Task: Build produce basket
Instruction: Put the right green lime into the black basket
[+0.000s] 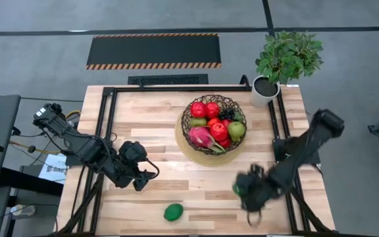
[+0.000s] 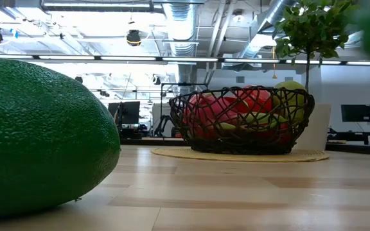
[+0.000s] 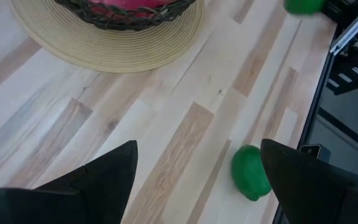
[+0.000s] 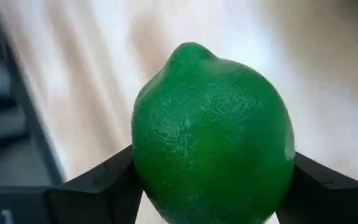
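The basket (image 1: 212, 124) stands on its tan disc (image 3: 114, 46) at the table's far middle, filled with the produce: red apples (image 1: 204, 109), a pink dragon fruit (image 1: 201, 137), a green pear (image 1: 236, 130) and dark grapes (image 1: 226, 114). One lime (image 1: 173, 212) lies on the wood near the front edge, also seen as the lime (image 3: 250, 173) and the lime (image 2: 37, 135). My right gripper (image 1: 245, 194) is shut on a second lime (image 4: 213, 134) at the front right. My left gripper (image 1: 147, 179) hovers open left of centre, nothing between its fingers. My right gripper pinches the second lime between its two fingers, one on each opposite side (image 4: 143, 168). The fingers come steeply from above. The lime's pointed end (image 4: 191, 50) faces away from the wrist, and the fruit hangs clear of the tabletop.
A white pot with a leafy plant (image 1: 287, 62) stands at the far right corner. Dark frame rails (image 1: 107, 131) run along the table's left, right and far sides. Bare wood lies between the basket and the front edge.
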Available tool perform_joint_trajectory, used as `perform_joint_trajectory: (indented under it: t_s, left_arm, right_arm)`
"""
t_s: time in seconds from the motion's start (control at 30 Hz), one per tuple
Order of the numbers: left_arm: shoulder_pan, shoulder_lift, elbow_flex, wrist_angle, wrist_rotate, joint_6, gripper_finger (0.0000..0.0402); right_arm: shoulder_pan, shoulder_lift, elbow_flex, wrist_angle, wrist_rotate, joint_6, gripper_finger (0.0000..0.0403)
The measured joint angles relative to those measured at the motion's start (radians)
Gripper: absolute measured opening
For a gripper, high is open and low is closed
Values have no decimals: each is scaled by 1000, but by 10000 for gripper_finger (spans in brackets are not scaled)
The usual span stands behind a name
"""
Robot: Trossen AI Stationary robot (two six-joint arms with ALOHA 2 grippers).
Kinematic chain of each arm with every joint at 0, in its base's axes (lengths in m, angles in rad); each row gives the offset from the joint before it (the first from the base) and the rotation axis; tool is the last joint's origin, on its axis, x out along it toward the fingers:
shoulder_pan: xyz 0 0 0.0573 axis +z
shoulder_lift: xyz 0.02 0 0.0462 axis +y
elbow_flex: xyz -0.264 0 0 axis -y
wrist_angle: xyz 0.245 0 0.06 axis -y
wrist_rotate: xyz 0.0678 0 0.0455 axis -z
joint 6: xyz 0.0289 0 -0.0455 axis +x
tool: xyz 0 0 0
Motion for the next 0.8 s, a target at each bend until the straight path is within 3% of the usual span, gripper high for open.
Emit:
perform_joint_trajectory:
  t_s: [0.2,0.33,0.57,0.8]
  left_arm:
    - [18,0,0,-2,0,28,324]
    - [41,0,0,-1,0,55,324]
    - [76,0,0,-23,1,81,324]
    - [89,0,0,-53,-2,40,324]
  right_arm:
    - [-296,-215,1,40,160,-111,291]
    - [-533,-280,1,93,175,-280,292]
    - [-877,-237,1,139,144,-462,294]
    - [-1060,-141,2,127,55,-550,303]
